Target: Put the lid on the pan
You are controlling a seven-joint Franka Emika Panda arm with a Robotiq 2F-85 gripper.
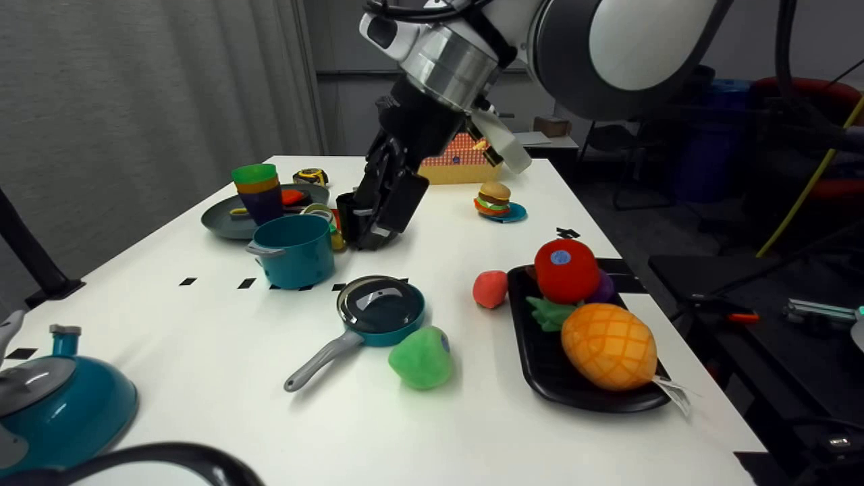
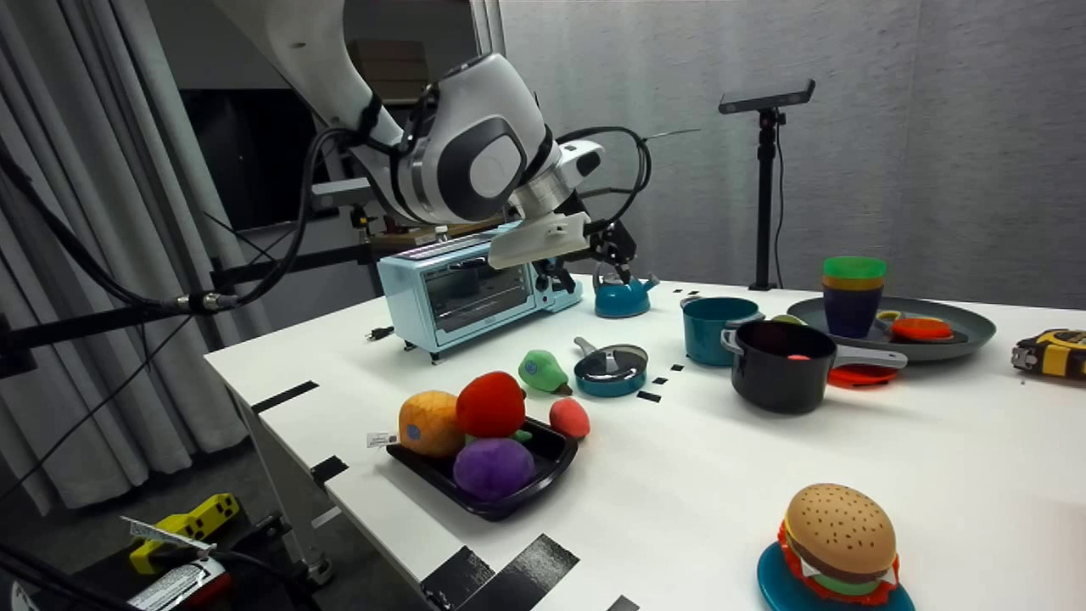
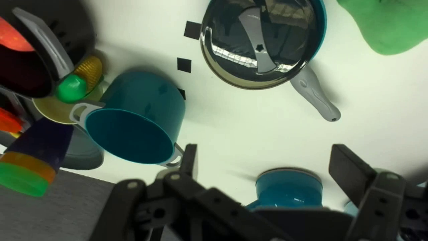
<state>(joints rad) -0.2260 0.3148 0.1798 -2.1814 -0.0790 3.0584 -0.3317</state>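
- White worktop (image 1: pixel 479 432): pan (image 1: pixel 399 335) sits well inside the edges; bare room between its handle and the teal kettle (image 1: pixel 84 418), and toward the teal pot (image 1: pixel 297 260).
- Tool (image 3: pixel 265 160): released, fingers spread wide, raised above the worktop, apart from the pan.
- Pan: shallow, round, teal, straight grey handle; green plush (image 1: pixel 422 358) just beside it.
- Lid (image 3: pixel 291 40): glossy, dark, grey grip; lies on the pan, shifted to one side, teal showing opposite.
- Blue label (image 1: pixel 561 257) on the red plush (image 1: pixel 570 283), white tag (image 1: pixel 675 396) on the orange plush (image 1: pixel 607 347): print too small to read.
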